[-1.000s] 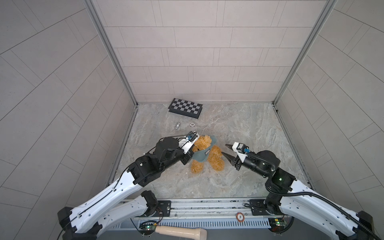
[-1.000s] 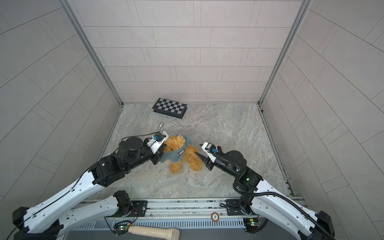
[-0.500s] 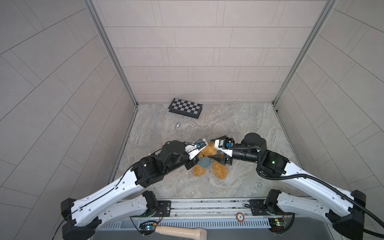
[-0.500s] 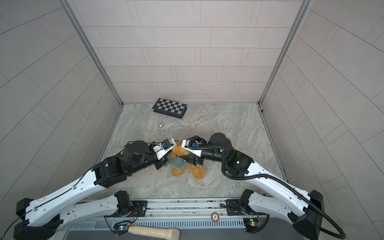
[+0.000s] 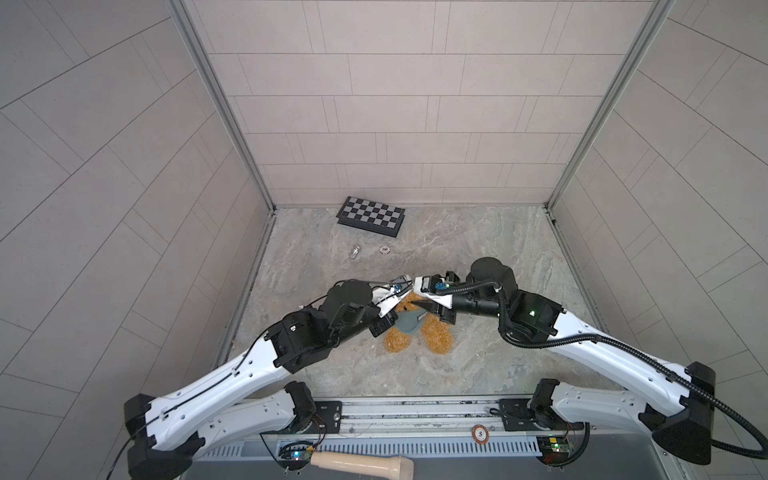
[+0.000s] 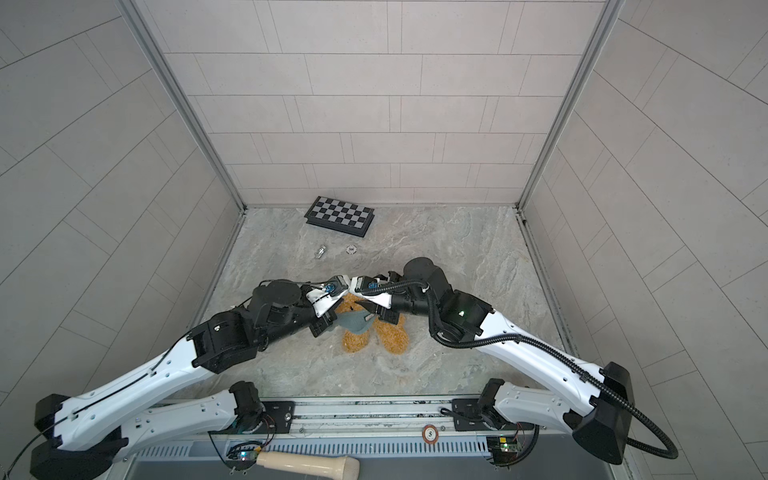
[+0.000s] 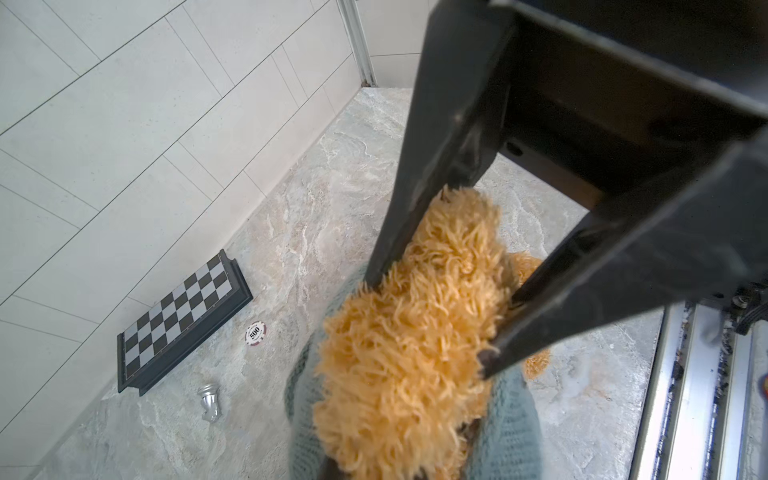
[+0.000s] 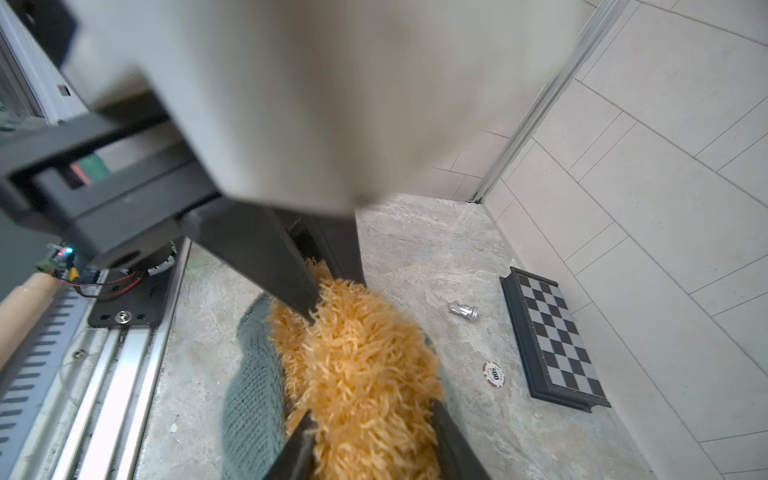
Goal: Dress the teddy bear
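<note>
Where the rail (image 5: 415, 409) edges the desk (image 5: 478, 374), a wooden handle (image 5: 361, 464) lies far behind both grippers. Ahead of it, the bear (image 5: 436, 340) lies on the desk, legs splayed toward the rail. Its upper half is hidden under the two grippers, which meet almost tip to tip above it in both top views. A grey-green sweater (image 5: 409, 324) is bunched over its middle, just beneath the fingertips. The left gripper (image 7: 428, 326) is closed down on the bear's shaggy fur, with one finger at the sweater's edge. The right gripper (image 8: 372, 415), facing it, has its fingers part-way apart on either side of a tuft of the bear, both touching fur; whether they are clamping it I cannot tell. Beyond the grippers, well clear of them, a poker chip (image 5: 385, 249) and a toppled silver chess piece (image 5: 354, 251) rest near each other on bare desk. Farthest off, a chessboard (image 5: 371, 216) lies by the back wall (image 5: 395, 124).
</note>
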Available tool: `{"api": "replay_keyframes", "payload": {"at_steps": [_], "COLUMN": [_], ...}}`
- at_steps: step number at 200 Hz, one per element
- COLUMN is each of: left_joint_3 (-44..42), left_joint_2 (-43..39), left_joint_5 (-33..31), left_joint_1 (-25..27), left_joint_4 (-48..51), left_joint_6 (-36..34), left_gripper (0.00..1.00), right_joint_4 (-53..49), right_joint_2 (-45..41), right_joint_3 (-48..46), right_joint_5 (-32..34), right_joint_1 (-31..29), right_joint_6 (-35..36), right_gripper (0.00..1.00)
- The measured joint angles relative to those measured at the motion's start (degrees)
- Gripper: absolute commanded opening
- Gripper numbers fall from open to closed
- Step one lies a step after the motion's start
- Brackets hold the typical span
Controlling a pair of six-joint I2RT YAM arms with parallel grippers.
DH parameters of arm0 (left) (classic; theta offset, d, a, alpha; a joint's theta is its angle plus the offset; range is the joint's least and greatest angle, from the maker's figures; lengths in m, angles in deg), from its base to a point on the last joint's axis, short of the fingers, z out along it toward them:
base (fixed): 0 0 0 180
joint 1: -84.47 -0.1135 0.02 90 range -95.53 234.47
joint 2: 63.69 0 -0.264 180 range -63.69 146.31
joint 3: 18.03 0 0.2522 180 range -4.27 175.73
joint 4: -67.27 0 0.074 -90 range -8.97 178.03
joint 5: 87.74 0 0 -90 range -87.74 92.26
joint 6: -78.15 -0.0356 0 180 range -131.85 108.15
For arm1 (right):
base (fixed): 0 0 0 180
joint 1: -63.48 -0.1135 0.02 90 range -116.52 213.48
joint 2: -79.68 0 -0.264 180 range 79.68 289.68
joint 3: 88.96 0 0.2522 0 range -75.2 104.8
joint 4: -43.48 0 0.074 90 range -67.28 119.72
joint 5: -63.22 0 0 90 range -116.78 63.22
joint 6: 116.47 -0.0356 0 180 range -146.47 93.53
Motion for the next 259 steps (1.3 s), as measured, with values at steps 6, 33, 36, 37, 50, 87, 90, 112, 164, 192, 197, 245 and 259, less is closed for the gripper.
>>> {"api": "replay_keyframes", "payload": {"at_steps": [6,33,36,37,50,87,90,112,164,192,197,245,259], "left_joint_3": [0.0,-0.1,-0.2,-0.2,-0.7,-2.0,-2.0,-2.6,-4.6,-4.6,-4.6,-5.5,-5.5], "left_joint_2": [0.1,0.2,0.2,0.2,-0.1,-1.2,-1.2,-2.0,-3.7,-3.8,-3.8,-5.5,-6.8], "left_joint_5": [-0.3,-1.0,-1.0,-1.0,-1.1,-1.4,-1.4,-1.4,-0.3,-0.4,-0.5,4.1,9.2], "left_joint_1": [-0.1,-0.1,-0.1,-0.1,-0.1,-0.1,-0.2,-0.2,0.1,0.0,0.0,-4.5,-8.5], "left_joint_4": [0.0,0.3,0.3,0.3,0.3,0.8,0.9,0.7,0.4,0.5,0.6,0.4,0.3], "left_joint_6": [0.1,0.8,0.9,0.9,1.5,2.8,2.9,3.2,3.0,3.0,3.0,8.6,12.7], "left_gripper": [0.00,0.00,0.00,0.00,0.00,0.00,0.00,0.00,0.00,0.00,0.00,0.38,0.86], "right_joint_4": [0.6,4.0,4.6,4.7,6.4,9.3,9.5,11.0,16.6,17.2,17.3,18.5,21.2], "right_joint_2": [0.1,0.2,0.2,0.2,0.4,1.7,1.8,2.1,2.7,3.7,3.8,3.9,1.7], "right_joint_3": [-0.3,-2.7,-3.0,-3.1,-4.1,-5.4,-5.4,-6.0,-9.9,-9.8,-9.8,-10.3,-13.5], "right_joint_5": [0.0,0.0,0.0,0.0,0.1,-0.2,-0.3,-0.5,-1.6,-1.8,-1.7,4.6,8.2], "right_joint_1": [-0.1,-0.1,-0.1,-0.1,-0.1,-0.1,-0.1,-0.2,-0.6,-0.5,-0.5,-3.2,-5.0], "right_joint_6": [0.3,-0.1,-0.2,-0.2,-0.6,-0.7,-0.7,-0.7,-0.9,0.0,0.0,4.3,6.8], "right_gripper": [0.56,0.52,0.49,0.48,0.41,0.41,0.43,0.51,0.37,0.12,0.06,0.00,0.00]}}
